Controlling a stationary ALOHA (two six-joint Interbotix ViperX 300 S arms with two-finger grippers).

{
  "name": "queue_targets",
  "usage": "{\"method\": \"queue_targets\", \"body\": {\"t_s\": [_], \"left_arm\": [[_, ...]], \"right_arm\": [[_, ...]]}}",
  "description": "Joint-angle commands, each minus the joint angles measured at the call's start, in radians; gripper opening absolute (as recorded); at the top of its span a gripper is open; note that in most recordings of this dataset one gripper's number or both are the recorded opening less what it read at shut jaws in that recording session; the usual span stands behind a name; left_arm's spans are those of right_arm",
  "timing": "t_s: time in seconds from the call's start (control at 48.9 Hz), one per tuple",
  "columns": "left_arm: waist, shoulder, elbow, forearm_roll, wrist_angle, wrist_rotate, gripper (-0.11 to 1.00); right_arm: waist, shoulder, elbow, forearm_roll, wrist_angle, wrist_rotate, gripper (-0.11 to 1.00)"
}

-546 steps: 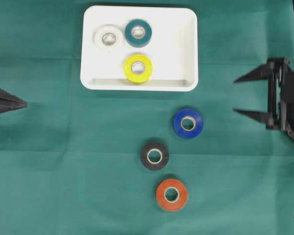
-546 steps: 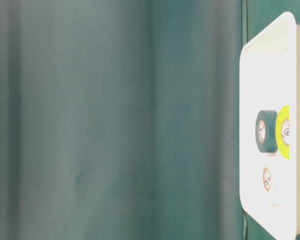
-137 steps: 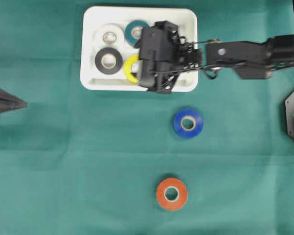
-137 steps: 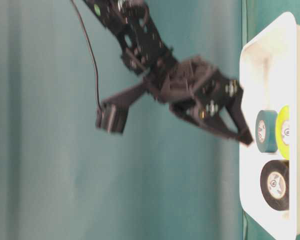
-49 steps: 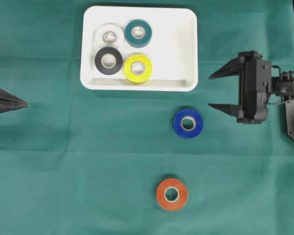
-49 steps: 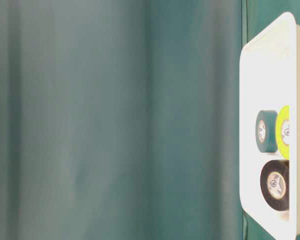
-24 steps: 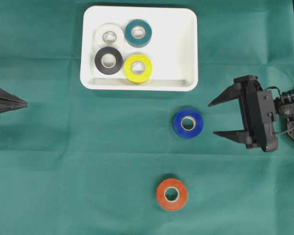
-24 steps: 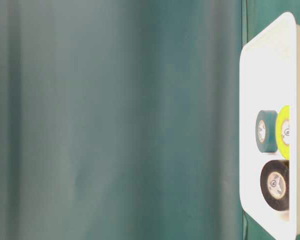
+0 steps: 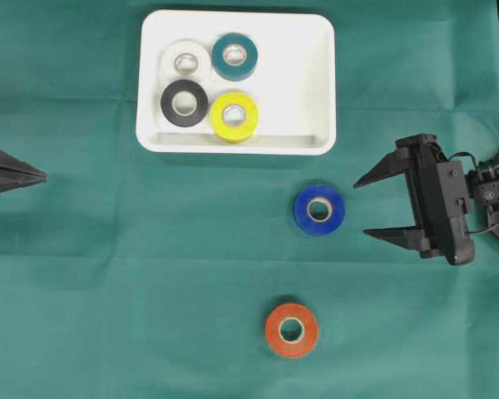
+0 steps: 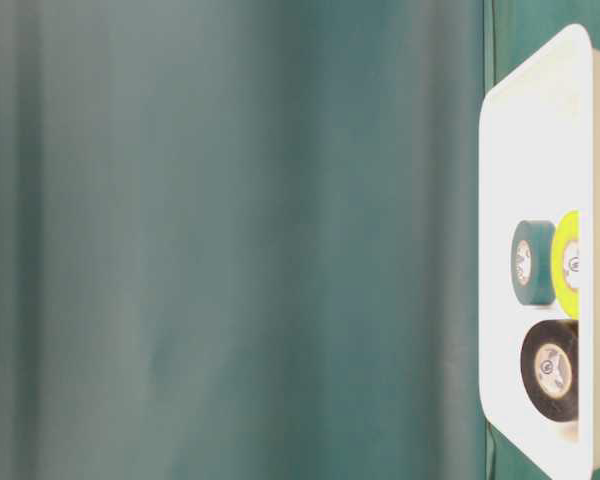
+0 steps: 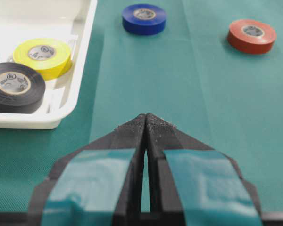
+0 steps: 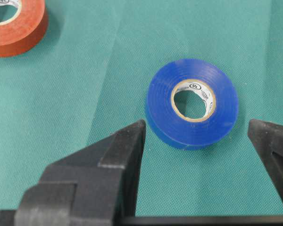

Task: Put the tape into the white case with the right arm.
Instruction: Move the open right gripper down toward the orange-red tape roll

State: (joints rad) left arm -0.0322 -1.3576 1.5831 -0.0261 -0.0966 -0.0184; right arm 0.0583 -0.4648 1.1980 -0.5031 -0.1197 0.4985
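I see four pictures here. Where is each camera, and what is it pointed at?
Overhead: looks straight down on the white case, both arms at the edges.
Table-level: low, turned sideways; sees the case and the black tape, no robot.
Left wrist: over the shut left gripper, toward the rolls.
Right wrist: between the open right gripper jaws, at the blue tape, shared with overhead.

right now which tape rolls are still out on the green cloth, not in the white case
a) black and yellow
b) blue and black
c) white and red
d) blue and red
d: the blue roll and the red roll lie on the cloth below the white case, which holds the white, teal, black and yellow rolls.
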Motion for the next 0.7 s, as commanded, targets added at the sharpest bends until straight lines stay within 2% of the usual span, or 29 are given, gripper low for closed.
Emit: {"method": "queue_targets", "body": {"t_s": [0.0,0.205,0.675], "left_arm": [[-0.002,0.008,-0.011,0.003,-0.005,0.000,0.00],[-0.003,0.008,-0.011,0.003,-0.005,0.000,0.00],[-0.003,0.008,-0.011,0.002,-0.005,0.000,0.00]], "right_arm": [[0.003,0.014,-0.028,-0.002,-0.008,-0.002,0.64],[0.017,0.094,-0.078,-0.003,-0.023,-0.009,0.64],[0.129,0.296,-0.250,-0.005,-0.035,-0.009,0.64]]}}
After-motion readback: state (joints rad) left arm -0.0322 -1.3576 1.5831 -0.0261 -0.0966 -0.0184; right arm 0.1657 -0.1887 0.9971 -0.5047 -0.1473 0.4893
